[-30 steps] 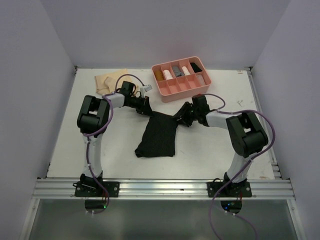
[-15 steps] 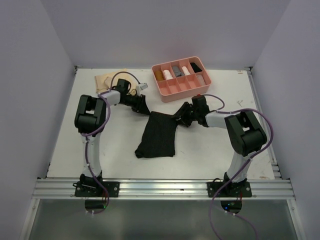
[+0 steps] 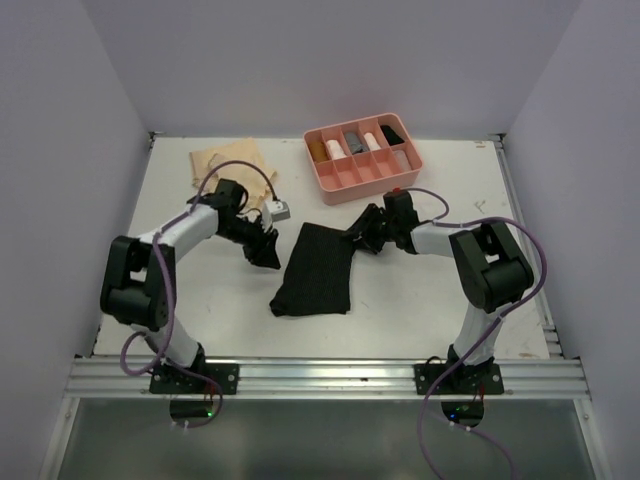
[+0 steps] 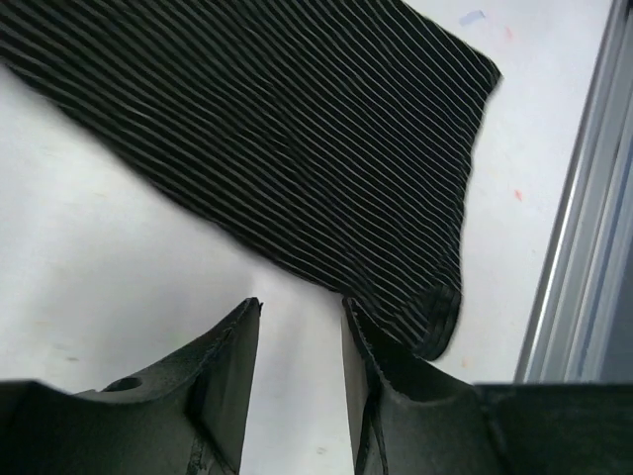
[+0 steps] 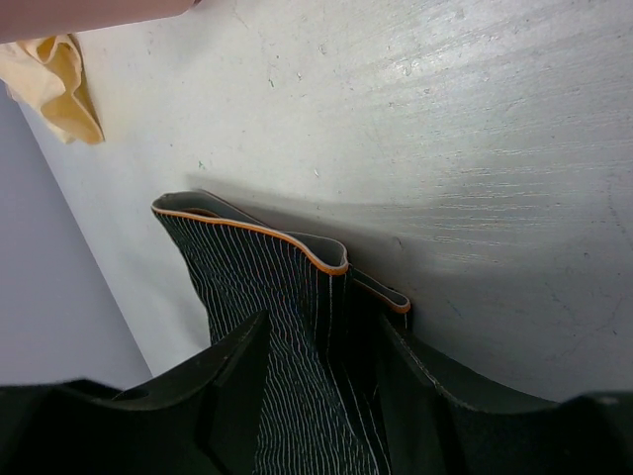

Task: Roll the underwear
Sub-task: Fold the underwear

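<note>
Black underwear (image 3: 318, 268): laid flat on the worktop (image 3: 420, 300), between both hands.
Left hand (image 4: 302, 327): parted, empty, just beside its edge.
Right hand (image 5: 321, 341): waistband between open fingers.

The underwear (image 3: 316, 268) is laid flat at the table (image 3: 420, 300) centre between the left gripper (image 3: 268, 252) and the right gripper (image 3: 362, 234), with a second garment (image 3: 222, 160) positioned at the far left and the divided tray (image 3: 361, 160) at the back.
</note>
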`<action>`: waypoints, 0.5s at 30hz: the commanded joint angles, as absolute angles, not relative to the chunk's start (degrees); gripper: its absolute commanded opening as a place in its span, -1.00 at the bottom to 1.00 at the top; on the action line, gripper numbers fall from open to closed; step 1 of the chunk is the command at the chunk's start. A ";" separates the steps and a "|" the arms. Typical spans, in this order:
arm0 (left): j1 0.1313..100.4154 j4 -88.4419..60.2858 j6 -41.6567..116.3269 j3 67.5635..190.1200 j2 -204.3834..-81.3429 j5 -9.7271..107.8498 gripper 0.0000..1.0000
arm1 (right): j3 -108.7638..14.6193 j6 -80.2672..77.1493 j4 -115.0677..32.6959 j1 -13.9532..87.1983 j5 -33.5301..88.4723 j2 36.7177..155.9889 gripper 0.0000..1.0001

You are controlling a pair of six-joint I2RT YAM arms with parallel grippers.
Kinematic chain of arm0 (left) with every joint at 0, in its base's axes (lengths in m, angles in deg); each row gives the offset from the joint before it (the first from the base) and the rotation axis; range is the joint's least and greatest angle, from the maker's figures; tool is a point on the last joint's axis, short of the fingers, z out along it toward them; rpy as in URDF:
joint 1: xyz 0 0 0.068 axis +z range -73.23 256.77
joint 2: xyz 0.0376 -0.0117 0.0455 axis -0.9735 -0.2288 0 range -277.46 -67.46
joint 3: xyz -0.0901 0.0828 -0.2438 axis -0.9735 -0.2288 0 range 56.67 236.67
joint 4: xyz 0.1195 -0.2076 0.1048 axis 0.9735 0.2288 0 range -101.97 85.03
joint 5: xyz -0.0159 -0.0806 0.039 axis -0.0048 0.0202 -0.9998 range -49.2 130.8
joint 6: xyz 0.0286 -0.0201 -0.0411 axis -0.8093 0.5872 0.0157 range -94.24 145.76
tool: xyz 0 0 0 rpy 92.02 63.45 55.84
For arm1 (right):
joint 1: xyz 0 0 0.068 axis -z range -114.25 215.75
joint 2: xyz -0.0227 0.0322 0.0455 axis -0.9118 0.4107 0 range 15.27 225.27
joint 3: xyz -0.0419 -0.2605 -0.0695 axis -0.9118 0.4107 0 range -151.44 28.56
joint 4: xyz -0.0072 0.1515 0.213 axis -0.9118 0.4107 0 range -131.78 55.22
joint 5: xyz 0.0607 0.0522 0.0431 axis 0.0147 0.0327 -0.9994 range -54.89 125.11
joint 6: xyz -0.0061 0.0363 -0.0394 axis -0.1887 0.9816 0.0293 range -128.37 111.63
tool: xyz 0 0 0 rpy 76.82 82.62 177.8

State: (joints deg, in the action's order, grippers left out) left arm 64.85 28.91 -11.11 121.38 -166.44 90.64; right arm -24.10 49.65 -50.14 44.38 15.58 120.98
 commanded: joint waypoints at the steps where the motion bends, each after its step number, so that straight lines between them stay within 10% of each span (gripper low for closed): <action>1: 60.44 29.43 -17.23 113.90 -158.17 85.55 -0.18 | -23.38 46.91 -43.63 44.04 17.97 122.67 0.01; 15: 55.50 19.40 -0.96 110.55 -168.16 77.02 -0.49 | -24.08 44.98 -41.96 44.30 18.94 124.69 0.02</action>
State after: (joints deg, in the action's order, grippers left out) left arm 53.24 21.74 -4.24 109.36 -165.76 81.38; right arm -24.52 48.44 -49.53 44.38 15.50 121.11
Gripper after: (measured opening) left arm 0.264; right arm 0.504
